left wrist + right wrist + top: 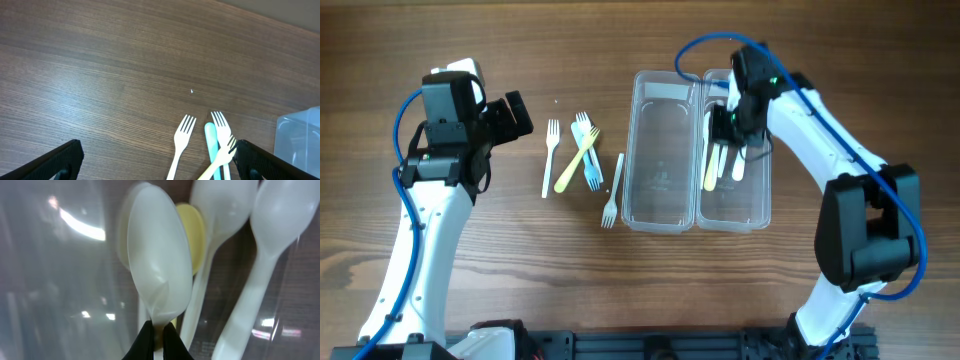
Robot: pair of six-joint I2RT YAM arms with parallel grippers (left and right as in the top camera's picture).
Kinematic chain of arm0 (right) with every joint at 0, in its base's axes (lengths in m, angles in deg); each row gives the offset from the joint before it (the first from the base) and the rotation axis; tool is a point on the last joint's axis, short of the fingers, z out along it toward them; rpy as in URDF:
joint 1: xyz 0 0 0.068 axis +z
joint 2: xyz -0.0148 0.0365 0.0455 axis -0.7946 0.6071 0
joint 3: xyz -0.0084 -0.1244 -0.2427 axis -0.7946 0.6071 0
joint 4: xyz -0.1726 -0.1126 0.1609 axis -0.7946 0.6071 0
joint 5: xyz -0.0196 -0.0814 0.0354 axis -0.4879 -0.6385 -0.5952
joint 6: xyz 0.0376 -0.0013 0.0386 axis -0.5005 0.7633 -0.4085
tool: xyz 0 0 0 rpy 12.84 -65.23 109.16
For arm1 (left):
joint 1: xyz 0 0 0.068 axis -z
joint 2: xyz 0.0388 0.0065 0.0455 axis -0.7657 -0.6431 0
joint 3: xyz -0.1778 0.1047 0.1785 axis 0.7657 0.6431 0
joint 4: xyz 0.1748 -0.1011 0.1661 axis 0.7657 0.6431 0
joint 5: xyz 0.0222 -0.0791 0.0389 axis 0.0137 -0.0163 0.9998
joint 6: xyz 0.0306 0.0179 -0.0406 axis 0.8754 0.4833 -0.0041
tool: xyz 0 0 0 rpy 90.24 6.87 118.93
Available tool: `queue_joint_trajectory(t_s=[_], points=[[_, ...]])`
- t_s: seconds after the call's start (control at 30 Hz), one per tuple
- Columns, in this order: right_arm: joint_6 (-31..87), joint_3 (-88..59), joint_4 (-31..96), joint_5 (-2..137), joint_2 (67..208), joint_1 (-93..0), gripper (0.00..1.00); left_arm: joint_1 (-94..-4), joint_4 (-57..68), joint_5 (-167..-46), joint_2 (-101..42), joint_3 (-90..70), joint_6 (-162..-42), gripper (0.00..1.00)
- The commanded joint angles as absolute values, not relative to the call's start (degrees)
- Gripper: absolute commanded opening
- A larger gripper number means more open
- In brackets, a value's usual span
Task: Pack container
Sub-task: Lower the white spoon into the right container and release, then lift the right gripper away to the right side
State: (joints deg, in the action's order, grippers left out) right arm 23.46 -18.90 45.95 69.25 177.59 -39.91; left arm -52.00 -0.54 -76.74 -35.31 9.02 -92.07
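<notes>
Overhead is showing the container point(660, 222) lying mid-tabletop point(570, 285), its two troughs side by side. The right pincer point(725, 125) is hanging over the trough on its own side, clenched on the handle of a white spoon point(157, 265). The bowl is pointing ahead, likely so the spoon can be laid lengthwise with the rest. Four spoons are lying there: one yellow spoon point(194, 237) and three white ones point(222, 210) point(275, 220). The other trough is sitting bare, seemingly being saved for forks. Five forks are waiting on the tabletop beside it: three white forks point(551, 155) point(582, 125) point(612, 195), one yellow fork point(576, 165) and one blue fork point(592, 175). Three of them are crossing in a small heap. The left pincer point(510, 115) is hovering near them, released and gaping wide, grasping nothing, probably lining up a pick.
</notes>
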Motion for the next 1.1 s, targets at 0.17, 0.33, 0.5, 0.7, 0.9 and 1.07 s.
queue_joint_trajectory(t_s=[0.17, 0.33, 0.5, 0.7, 0.9, 1.07], points=[[26.1, -17.5, 43.6, 68.1, 175.7, -40.0, 0.49, -52.4, -0.7, -76.2, -35.7, 7.9, -91.1, 1.00], [27.2, -21.8, 42.3, 69.3, 165.8, -40.4, 0.56, -52.4, -0.7, -76.2, -35.7, 7.9, -91.1, 1.00], [26.3, -26.8, 38.5, 64.1, 152.5, -47.3, 0.70, -52.4, -0.7, -76.2, -35.7, 7.9, -91.1, 1.00], [26.3, -26.3, 42.2, 63.7, 150.5, -63.7, 0.76, -52.4, -1.3, -76.2, -35.7, 7.9, -91.1, 1.00], [26.3, -24.8, 47.0, 63.9, 157.9, -73.5, 0.85, -52.4, -0.9, -78.0, -35.7, 7.9, -91.4, 1.00], [26.6, -24.8, 49.1, 67.8, 165.8, -74.7, 0.94, -52.4, -2.6, -87.5, -35.7, 7.9, -91.4, 1.00]])
